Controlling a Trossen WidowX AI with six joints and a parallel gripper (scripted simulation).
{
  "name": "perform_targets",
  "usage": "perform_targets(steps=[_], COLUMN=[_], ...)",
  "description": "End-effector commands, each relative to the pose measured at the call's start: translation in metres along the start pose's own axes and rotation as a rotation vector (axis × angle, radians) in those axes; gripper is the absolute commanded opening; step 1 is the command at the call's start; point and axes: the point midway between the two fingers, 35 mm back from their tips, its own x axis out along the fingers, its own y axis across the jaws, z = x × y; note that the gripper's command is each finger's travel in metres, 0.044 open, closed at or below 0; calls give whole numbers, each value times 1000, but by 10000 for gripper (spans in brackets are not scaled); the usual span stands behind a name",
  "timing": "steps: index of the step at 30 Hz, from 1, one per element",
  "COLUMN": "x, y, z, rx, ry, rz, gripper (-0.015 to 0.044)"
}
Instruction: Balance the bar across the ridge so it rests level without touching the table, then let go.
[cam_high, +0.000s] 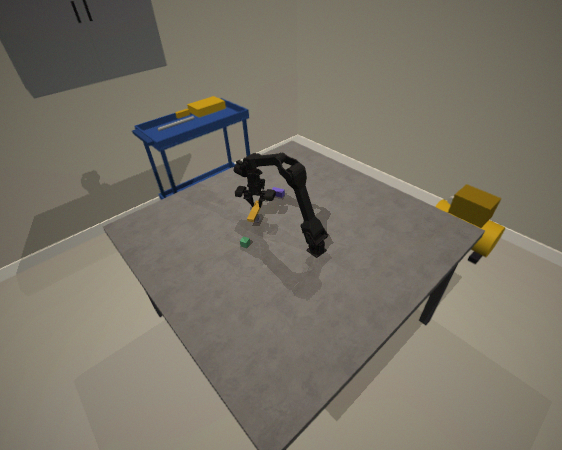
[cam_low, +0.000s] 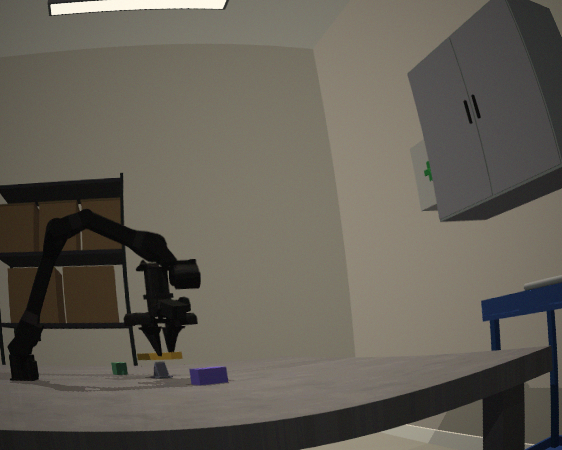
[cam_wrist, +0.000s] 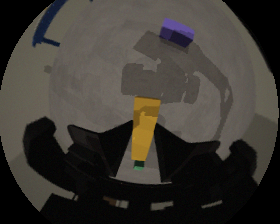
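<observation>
The yellow bar (cam_high: 252, 214) (cam_low: 145, 356) (cam_wrist: 146, 107) is held roughly level, clear of the table. My gripper (cam_high: 255, 204) (cam_low: 166, 353) (cam_wrist: 144, 123) points down and is shut on the bar near its middle. The small grey ridge (cam_high: 258, 219) (cam_low: 161, 370) stands on the table (cam_high: 300, 340) (cam_low: 310, 390) directly under the bar. In the exterior view no gap shows between the ridge's top and the bar's underside. In the wrist view the ridge is hidden, apparently beneath the bar.
A green block (cam_high: 244, 242) (cam_low: 119, 368) (cam_wrist: 139, 165) lies beyond one end of the bar, on the table. A purple block (cam_high: 278, 192) (cam_low: 209, 375) (cam_wrist: 176, 33) lies off the other end. A blue cart (cam_high: 200, 131) stands beyond the table edge.
</observation>
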Motion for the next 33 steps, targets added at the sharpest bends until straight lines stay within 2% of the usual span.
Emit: perform_targets(steps=[1,33], x=[2,5], y=[0,0], z=[-1,-1], rx=[2,2], ry=[4,4], rz=[-2,-2], gripper=[0,0])
